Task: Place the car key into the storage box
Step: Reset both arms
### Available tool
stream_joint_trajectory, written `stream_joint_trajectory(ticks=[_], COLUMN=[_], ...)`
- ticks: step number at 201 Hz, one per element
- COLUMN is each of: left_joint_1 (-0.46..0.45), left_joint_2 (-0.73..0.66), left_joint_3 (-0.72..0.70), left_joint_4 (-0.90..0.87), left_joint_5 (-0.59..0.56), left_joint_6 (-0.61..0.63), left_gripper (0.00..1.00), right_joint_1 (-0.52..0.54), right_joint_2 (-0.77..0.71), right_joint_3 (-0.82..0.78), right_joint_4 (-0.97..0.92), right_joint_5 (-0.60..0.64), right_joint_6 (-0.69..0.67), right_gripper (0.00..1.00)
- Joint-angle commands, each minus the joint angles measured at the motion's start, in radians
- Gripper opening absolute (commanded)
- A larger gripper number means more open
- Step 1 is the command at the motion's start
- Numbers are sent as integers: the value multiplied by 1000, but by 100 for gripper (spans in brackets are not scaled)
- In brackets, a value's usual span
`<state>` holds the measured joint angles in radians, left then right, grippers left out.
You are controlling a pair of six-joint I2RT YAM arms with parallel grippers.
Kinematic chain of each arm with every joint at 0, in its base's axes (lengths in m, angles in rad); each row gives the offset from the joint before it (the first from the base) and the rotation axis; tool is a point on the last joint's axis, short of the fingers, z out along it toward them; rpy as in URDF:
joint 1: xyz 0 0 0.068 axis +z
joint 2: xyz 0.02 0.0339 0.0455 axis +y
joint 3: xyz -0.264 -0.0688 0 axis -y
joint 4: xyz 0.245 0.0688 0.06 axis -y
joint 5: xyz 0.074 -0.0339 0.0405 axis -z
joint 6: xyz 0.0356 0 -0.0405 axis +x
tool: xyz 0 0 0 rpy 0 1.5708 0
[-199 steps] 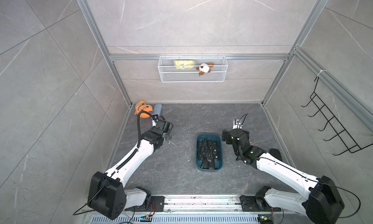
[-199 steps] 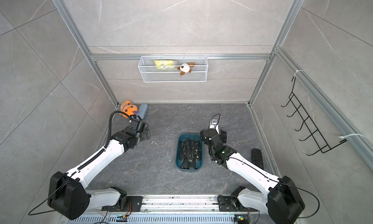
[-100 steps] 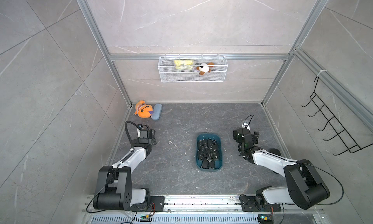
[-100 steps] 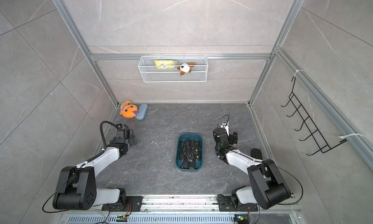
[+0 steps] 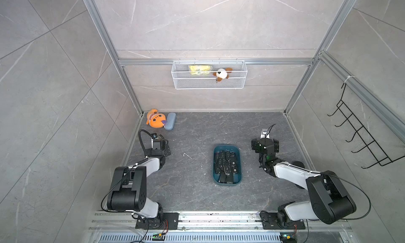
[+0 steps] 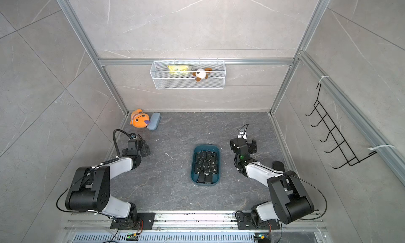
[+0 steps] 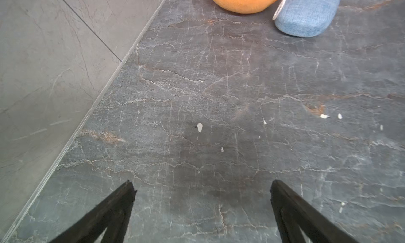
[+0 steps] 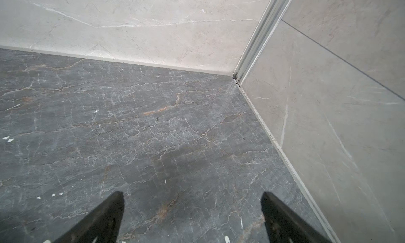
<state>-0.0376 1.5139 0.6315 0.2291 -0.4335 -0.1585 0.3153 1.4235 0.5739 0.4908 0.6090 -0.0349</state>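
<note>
1. Far-left corner: an orange plush toy [image 5: 155,121] lies on the dark stone floor [image 5: 197,198] and touches a pale blue oblong case [image 5: 170,121].

2. Left gripper [image 7: 202,185]: the jaws stand wide apart with only bare floor between them. The gripper is near the left wall and points toward the plush toy and the case.

3. Back wall, centre: a white wire-mesh basket [image 5: 209,84] hangs from the rail. It contains a yellow packet [image 5: 199,69] on the left and a brown-and-white plush toy [image 5: 221,73] on the right.

4. Floor, between the two arms: the storage box [image 5: 227,146] is visible in both top views. Its long axis runs from the arm bases toward the back wall.
   - Contents: black car keys [image 6: 205,163], packed side by side across the bottom.
   - Most keys lie with their long axis parallel to that of the box.
   - At the near end, a few keys [image 6: 202,178] lie at a slant and overlap.
   - It cannot be determined which end of any key is the head.

5. Right gripper [image 8: 192,196]: the jaws are spread wide and grip nothing. The gripper is just right of the box, apart from it, and faces the far-right corner.

6. A dark rounded object [image 6: 278,165] lies behind the right arm. It is partly hidden and cannot be identified.

7. Right wall: a black wire hook rack [image 5: 359,139].
</note>
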Motion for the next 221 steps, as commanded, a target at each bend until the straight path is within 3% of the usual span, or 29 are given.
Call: stream_joint_trajectory(ticks=[1, 19, 79, 117, 165, 176, 188, 198, 209, 221], left_joint_1=[7, 7, 7, 8, 28, 37, 40, 41, 41, 42], left_joint_2=[2, -12, -12, -36, -50, -46, -42, -32, -11, -11], left_joint_3=[19, -3, -113, -166, -238, -254, -261, -272, -287, -282], left_joint_4=[71, 103, 350, 425, 539, 567, 582, 612, 657, 640], left_joint_5=[1, 5, 30, 108, 237, 257, 254, 256, 265, 268], left_joint_6=[34, 40, 110, 134, 161, 157, 149, 151, 157, 156], left_gripper=[100, 100, 100, 100, 100, 100, 100, 100, 100, 100], right_joint_1=[-5, -12, -19, -45, -136, -137, -143, -145, -147, -148], right_joint_2=[14, 48, 91, 52, 68, 137, 87, 128, 91, 122], right_joint_3=[28, 36, -129, -231, -255, -276, -243, -253, -239, -248], right_joint_4=[-9, -34, 283, 425, 439, 596, 421, 527, 430, 507], right_joint_5=[-40, -63, -63, -140, -313, -310, -316, -312, -319, -315], right_joint_6=[-22, -23, -28, -16, 41, 14, 49, 30, 46, 35], right_gripper=[100, 100, 100, 100, 100, 100, 100, 100, 100, 100])
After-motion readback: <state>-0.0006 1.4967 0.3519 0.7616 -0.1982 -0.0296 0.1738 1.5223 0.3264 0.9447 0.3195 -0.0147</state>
